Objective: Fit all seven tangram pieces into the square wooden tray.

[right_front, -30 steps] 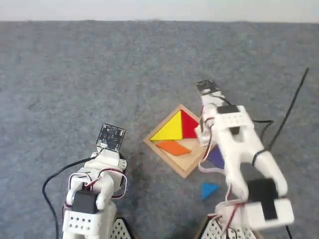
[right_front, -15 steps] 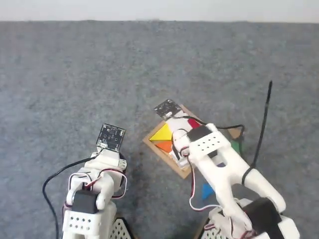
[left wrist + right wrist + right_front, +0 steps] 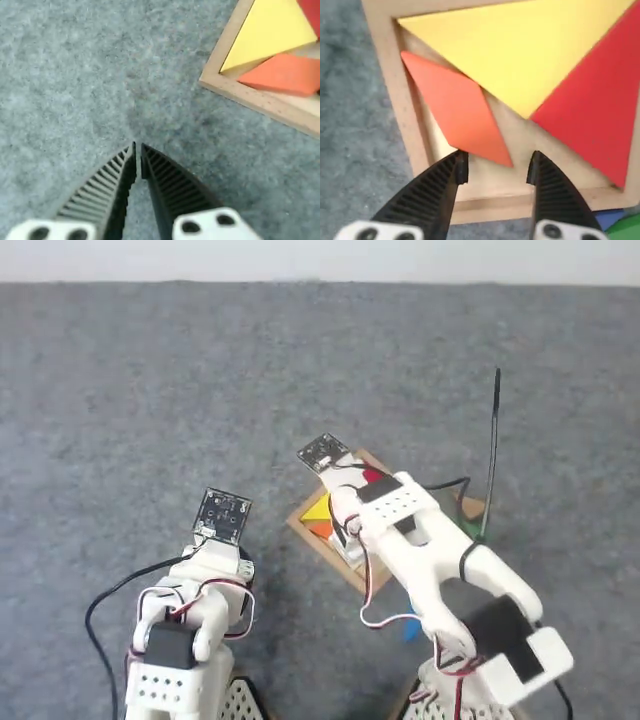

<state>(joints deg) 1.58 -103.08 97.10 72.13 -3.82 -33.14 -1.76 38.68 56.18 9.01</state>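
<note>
The square wooden tray (image 3: 308, 533) lies mid-table, mostly covered by the right arm. Inside it sit a yellow triangle (image 3: 520, 55), a red triangle (image 3: 592, 115) and an orange parallelogram (image 3: 457, 112). My right gripper (image 3: 497, 167) hangs open just over the tray, its fingers either side of the parallelogram's near corner. A blue triangle (image 3: 410, 626) peeks out on the carpet under that arm, and a green piece (image 3: 470, 530) shows by the tray's right side. My left gripper (image 3: 138, 150) is shut on nothing above bare carpet, left of the tray's corner (image 3: 212, 82).
Grey carpet covers the whole table. A black cable (image 3: 492, 450) rises right of the tray. The left arm (image 3: 195, 610) sits folded at the front left. Open carpet lies behind and to the left of the tray.
The right arm has swung left from the tray's right side to over the tray, covering most of it. The left arm has stayed still.
</note>
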